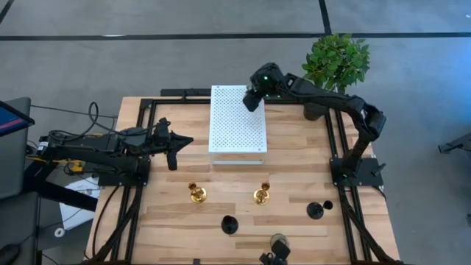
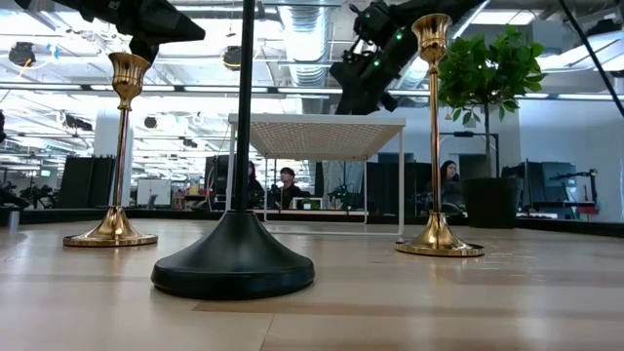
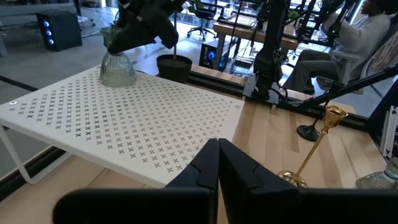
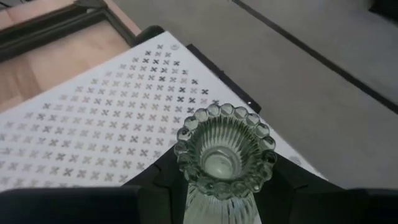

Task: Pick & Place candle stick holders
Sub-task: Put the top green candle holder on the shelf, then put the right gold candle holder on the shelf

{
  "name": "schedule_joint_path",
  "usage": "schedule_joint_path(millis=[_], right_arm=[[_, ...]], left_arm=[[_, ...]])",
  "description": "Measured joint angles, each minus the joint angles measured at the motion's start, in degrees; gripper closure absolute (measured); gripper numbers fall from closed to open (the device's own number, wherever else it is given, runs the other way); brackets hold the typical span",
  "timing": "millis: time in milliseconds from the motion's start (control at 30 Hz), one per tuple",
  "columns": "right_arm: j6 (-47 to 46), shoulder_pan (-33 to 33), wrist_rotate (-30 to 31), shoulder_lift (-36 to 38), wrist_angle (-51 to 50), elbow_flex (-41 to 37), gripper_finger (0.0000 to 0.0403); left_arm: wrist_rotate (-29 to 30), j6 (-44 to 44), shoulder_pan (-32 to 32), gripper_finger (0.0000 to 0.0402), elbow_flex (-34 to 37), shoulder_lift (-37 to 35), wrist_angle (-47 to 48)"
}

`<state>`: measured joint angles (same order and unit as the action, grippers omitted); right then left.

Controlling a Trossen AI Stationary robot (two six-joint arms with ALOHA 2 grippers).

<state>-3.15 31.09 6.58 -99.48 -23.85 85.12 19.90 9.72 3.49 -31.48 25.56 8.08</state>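
Right gripper point(image 1: 252, 99) holds glass holder point(image 4: 224, 152) at shelf point(image 1: 235, 125) corner.

Four cameras: one overhead, one at table level, one on each wrist.

The high view looks straight down on the whole pale wooden slatted table point(image 1: 243, 221). The low view faces level across it, close behind a black round candlestick base point(image 2: 232, 263). Both wrist views look closely at the white perforated metal shelf point(image 3: 124, 124), which the overhead and low views share.
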Motion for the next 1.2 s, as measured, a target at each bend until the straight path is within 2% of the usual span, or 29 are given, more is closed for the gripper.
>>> schedule_joint_path(millis=[367,567,700,967,1200], right_arm=[[2.93,0.23,-0.52,0.09,0.37,-0.02,0.027],[3.12,0.04,-0.45,0.15,1.79,-0.02,0.0139],[3.12,0.07,-0.5,0.17,1.73,-0.02,0.0098],[5.87,0.07,-0.54,5.29,-0.34,-0.04,0.0097],[6.16,-0.7,-0.54,13.69,-5.71,0.0,0.01]], left_arm=[[0.0,-0.26,-0.01,0.0396,0.0,0.0,0.02],[0.0,-0.31,0.0,0.0396,0.0,0.0,0.02],[0.0,-0.35,-0.02,0.0396,0.0,0.0,0.02],[0.0,-0.44,-0.02,0.0396,0.0,0.0,0.02],[0.0,-0.44,-0.02,0.0396,0.0,0.0,0.02]])
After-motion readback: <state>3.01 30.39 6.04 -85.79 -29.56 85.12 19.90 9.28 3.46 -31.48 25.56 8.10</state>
